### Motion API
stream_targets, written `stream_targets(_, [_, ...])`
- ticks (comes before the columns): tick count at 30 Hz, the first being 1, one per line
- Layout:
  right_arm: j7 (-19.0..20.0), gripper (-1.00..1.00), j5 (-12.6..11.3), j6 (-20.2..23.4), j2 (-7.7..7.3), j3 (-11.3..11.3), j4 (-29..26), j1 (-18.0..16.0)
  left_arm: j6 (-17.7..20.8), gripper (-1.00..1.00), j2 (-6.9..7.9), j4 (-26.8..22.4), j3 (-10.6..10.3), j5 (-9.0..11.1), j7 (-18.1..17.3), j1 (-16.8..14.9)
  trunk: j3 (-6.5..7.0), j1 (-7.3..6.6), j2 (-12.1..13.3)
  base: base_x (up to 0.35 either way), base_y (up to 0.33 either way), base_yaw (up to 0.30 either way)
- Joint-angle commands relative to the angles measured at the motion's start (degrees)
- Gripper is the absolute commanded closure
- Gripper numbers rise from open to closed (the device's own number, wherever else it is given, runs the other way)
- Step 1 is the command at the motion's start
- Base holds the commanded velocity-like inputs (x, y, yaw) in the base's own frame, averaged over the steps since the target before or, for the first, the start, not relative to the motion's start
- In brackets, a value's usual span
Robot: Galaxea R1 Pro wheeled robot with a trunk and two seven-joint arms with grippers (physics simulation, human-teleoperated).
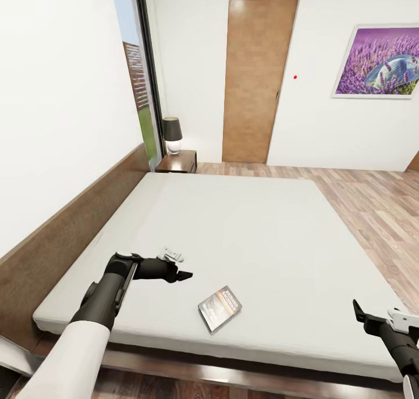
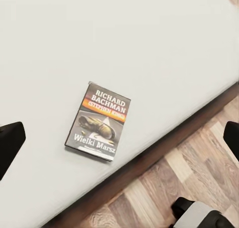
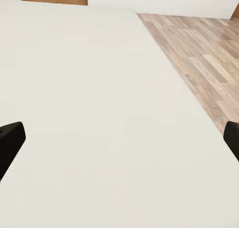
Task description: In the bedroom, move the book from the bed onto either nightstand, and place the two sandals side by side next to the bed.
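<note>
The book [image 1: 220, 309] lies flat on the pale mattress of the bed [image 1: 250, 224], close to its near edge. Its dark cover with an orange band faces up in the left wrist view [image 2: 99, 121]. My left gripper [image 1: 181, 274] hovers open just left of the book and a little above it, its dark fingertips [image 2: 10, 144] spread wide with nothing between them. My right gripper [image 1: 362, 315] is open over the bed's near right corner, and its fingertips [image 3: 10, 143] frame bare mattress. A nightstand [image 1: 177, 162] stands at the bed's far left corner. The two sandals are out of view.
A black-shaded lamp [image 1: 171, 134] sits on the nightstand. The wooden headboard [image 1: 64, 242] runs along the left wall beside a tall window [image 1: 139, 79]. A brown door [image 1: 256, 79] and a lavender picture [image 1: 378, 61] are on the far wall. Wood-plank floor [image 1: 378, 213] lies right of the bed.
</note>
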Motion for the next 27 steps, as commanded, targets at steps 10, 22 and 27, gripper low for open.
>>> stream_targets(10, [0.4,-1.0,0.6,-0.2,0.06,-0.2,0.0,-0.1,0.2,-1.0,-0.32,2.5,0.1,1.8,-0.4,-0.1,-0.09,0.02,-0.1,0.009,0.0,0.0])
stream_targets(22, [0.6,-1.0,0.6,-0.2,0.03,-0.2,0.0,0.0,0.2,-1.0,-0.37,2.6,0.1,1.8,-0.4,-0.1,-0.09,0.02,-0.1,0.205,0.0,0.0])
stream_targets(27, [0.6,-1.0,0.6,-0.2,0.03,-0.2,0.0,0.0,0.2,-1.0,-0.4,2.6,0.1,1.8,-0.4,-0.1,-0.09,0.02,-0.1,0.327,0.0,0.0])
